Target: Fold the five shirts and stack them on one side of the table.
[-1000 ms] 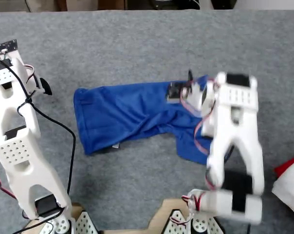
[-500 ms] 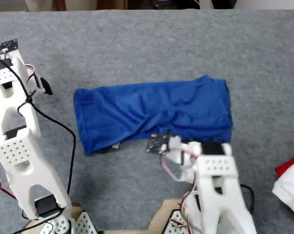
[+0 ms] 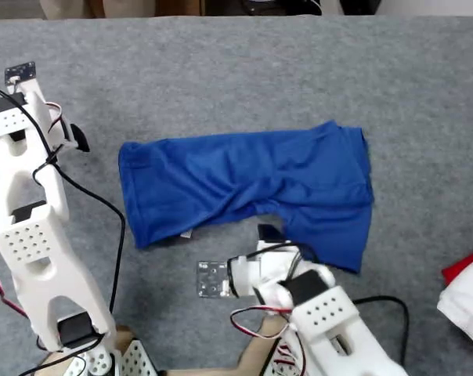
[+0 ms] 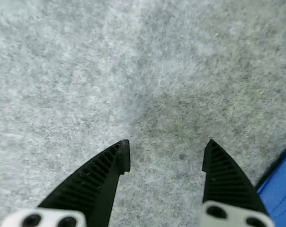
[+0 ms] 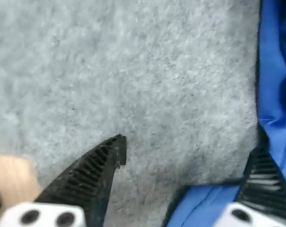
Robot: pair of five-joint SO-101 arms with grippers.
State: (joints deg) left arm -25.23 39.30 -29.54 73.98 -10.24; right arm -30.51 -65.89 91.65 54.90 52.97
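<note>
Status entry, shirt-folding job, items listed from the robot's side outward.

1. Right gripper point(image 5: 190, 149): low at the near edge of the grey worktop point(image 3: 244, 70). Its fingers point(image 5: 95, 175) are spread wide and hold nothing. One tip is over bare felt, the other at the near hem of the blue shirt point(image 3: 244, 184).

2. White and red cloth point(image 3: 465, 294): at the near right edge of the worktop, cut off by the frame. Probably the stack of finished shirts, but how many are in it cannot be told.

3. Blue shirt: middle of the worktop, well apart from that cloth. It lies as a wide rumpled band, with one flap hanging toward the near right. Judged partly folded. It is not yet a compact packet and not yet on the stack.

4. Left gripper point(image 4: 166, 149): over bare worktop just beyond the shirt's left end. Its fingers point(image 4: 98, 179) are apart and empty, and a corner of blue shows beside one tip.

Outstanding, by estimate: finish folding the blue shirt and carry it to the pile at the right edge. Any further shirts are unaccounted for.
</note>
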